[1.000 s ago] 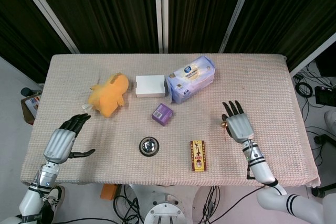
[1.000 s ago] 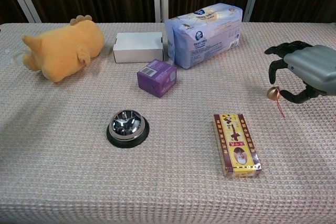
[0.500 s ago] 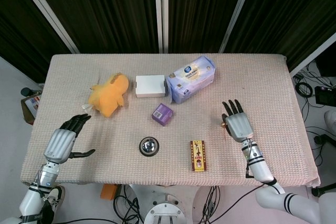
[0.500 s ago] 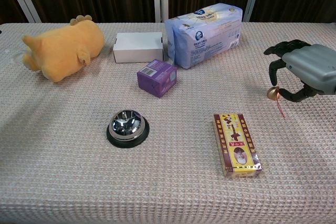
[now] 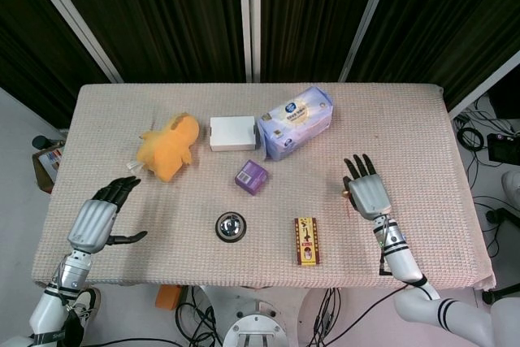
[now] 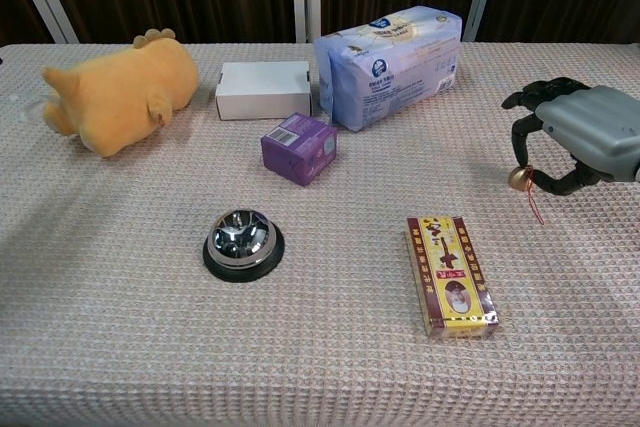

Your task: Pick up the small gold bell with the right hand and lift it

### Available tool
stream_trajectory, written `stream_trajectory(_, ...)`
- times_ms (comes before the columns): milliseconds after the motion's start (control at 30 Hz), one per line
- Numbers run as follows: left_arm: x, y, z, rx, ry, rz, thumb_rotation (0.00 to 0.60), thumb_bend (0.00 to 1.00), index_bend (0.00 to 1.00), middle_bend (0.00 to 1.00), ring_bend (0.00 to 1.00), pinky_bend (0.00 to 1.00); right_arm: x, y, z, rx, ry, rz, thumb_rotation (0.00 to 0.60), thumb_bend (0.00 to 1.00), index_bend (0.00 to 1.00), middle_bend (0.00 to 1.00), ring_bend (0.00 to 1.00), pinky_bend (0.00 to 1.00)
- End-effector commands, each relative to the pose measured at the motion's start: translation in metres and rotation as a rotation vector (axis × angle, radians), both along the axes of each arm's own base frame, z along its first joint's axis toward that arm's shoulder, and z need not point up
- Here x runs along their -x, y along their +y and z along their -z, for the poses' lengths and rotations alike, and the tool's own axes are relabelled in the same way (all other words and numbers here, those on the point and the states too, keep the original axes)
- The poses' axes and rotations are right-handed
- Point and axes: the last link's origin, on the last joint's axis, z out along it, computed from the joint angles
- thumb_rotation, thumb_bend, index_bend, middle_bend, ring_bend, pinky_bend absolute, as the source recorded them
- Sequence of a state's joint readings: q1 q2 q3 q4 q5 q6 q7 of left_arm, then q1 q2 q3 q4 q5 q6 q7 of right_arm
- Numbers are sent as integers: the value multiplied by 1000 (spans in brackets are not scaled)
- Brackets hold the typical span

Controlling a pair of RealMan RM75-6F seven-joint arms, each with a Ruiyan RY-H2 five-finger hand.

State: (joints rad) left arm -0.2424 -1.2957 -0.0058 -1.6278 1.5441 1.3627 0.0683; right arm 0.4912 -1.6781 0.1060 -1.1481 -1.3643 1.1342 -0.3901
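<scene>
The small gold bell [image 6: 519, 178] with a red cord hanging under it is pinched between the thumb and a finger of my right hand [image 6: 580, 139] at the right side of the table. From the head view the bell [image 5: 345, 193] peeks out at the left edge of that right hand [image 5: 367, 190], whose other fingers are spread. I cannot tell whether the bell is clear of the cloth. My left hand [image 5: 99, 217] hovers near the front left corner, fingers apart and holding nothing; it is out of the chest view.
A red and yellow box [image 6: 450, 274] lies in front of the bell. A silver call bell [image 6: 243, 243], a purple box [image 6: 299, 147], a white box [image 6: 263, 89], a blue tissue pack [image 6: 390, 51] and an orange plush [image 6: 122, 92] lie to the left. The table edge [image 5: 479, 225] is well away on the right.
The right hand with the bell has shifted only a few pixels. The left hand and the other objects have not moved.
</scene>
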Motion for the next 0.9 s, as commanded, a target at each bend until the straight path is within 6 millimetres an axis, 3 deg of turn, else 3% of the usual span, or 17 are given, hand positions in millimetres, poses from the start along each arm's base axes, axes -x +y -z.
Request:
stream_trajectory(33,0,0,0,2,0,-1,458,98,108,96,100,244,0,0,0,4,-2,0,600,308,541,119,0,0)
stream_trajectory(900,1,1,1,10,-5,-9,458,98,108,96,99,244,-2,-2,-3,30,-31,-6,600,316,650,159,0,0)
